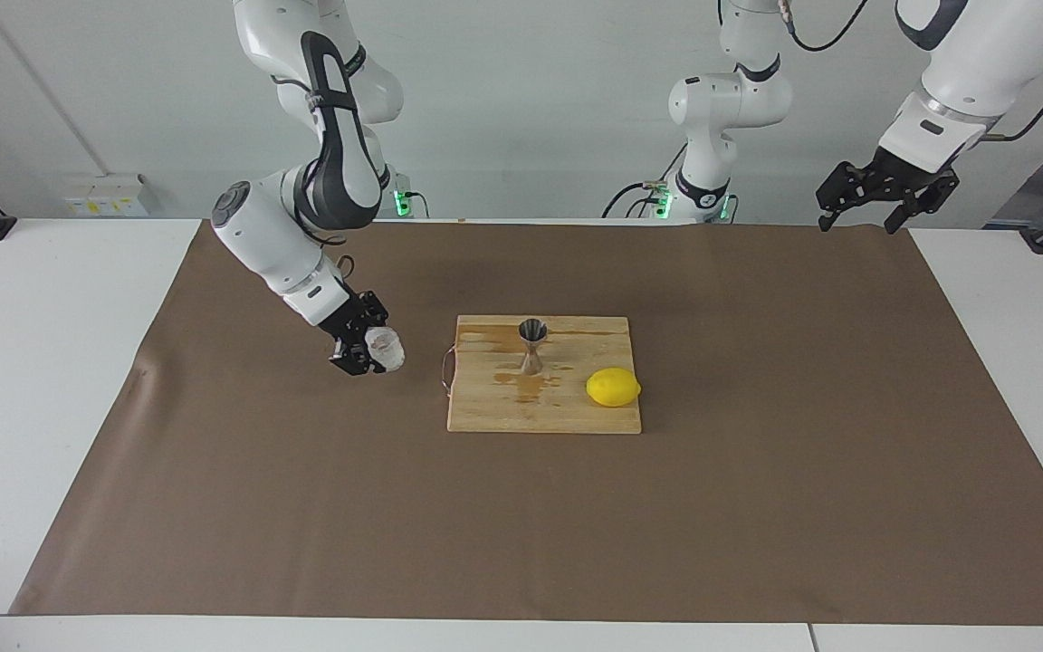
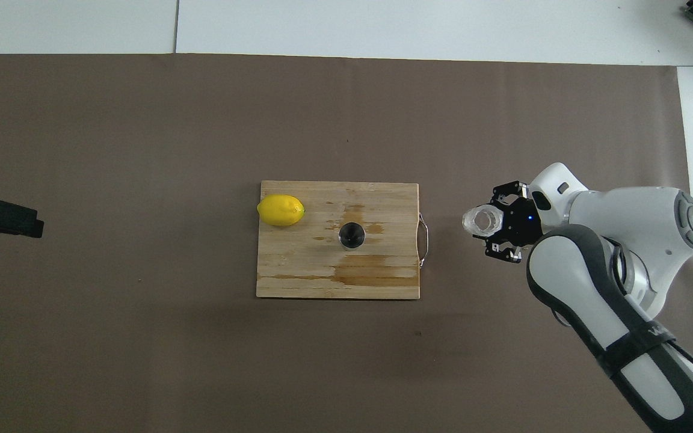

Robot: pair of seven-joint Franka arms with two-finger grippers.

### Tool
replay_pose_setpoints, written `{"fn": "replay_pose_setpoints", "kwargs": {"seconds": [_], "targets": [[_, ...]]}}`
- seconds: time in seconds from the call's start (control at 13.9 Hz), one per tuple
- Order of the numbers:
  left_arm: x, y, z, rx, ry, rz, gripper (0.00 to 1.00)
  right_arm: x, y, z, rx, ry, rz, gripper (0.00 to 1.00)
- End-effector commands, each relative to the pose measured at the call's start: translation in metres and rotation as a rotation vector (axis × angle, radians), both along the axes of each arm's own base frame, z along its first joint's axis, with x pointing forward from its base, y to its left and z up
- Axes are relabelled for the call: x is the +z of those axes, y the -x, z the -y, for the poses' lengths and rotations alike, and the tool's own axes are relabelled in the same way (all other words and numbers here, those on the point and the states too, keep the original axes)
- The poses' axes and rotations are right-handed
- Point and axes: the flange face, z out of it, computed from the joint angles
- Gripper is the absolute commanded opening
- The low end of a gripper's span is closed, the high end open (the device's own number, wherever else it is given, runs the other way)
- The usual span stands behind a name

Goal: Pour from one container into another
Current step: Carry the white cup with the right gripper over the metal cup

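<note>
Facing view: right end effector (image 1: 366, 348) is gripping glass cup (image 1: 385, 349) over the counter (image 1: 304, 507), beside the cutting board (image 1: 544, 412); left end effector (image 1: 884, 195) is waiting, released.
Overhead view: jigger (image 2: 352, 235) is standing on the board; keeping the cup level until above it seems wise.

A wooden cutting board (image 1: 543, 398) (image 2: 298, 270) with dark wet stains lies mid-table (image 1: 51, 380) on brown paper (image 1: 757, 507). A yellow lemon (image 1: 613, 388) (image 2: 281, 210) rests on the board, at its edge toward the left arm's end.
</note>
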Motion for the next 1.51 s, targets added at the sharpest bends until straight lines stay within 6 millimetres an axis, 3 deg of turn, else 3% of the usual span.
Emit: {"fn": "replay_pose_setpoints", "kwargs": {"seconds": [0.0,0.07,0.22,0.43,0.93,1.22,1.43], "targets": [[-0.001,0.003,-0.002,0.005,0.009,-0.011,1.00,0.020,-0.011,-0.032,-0.028,0.047,-0.020,0.04],[-0.001,0.003,-0.002,0.005,0.009,-0.011,1.00,0.029,-0.015,-0.041,-0.028,0.065,-0.017,0.04],[-0.001,0.003,-0.002,0.005,0.009,-0.011,1.00,0.042,-0.019,-0.076,-0.031,0.091,-0.025,0.04],[-0.001,0.003,-0.002,0.005,0.009,-0.011,1.00,0.049,-0.020,-0.097,-0.011,0.177,-0.013,0.04],[-0.001,0.003,-0.002,0.005,0.009,-0.011,1.00,0.065,-0.029,-0.178,0.007,0.276,-0.006,0.04],[-0.001,0.003,-0.002,0.005,0.009,-0.011,1.00,0.066,-0.026,-0.211,0.025,0.342,0.003,0.04],[-0.001,0.003,-0.002,0.005,0.009,-0.011,1.00,0.065,-0.020,-0.222,0.048,0.379,0.005,0.04]]}}
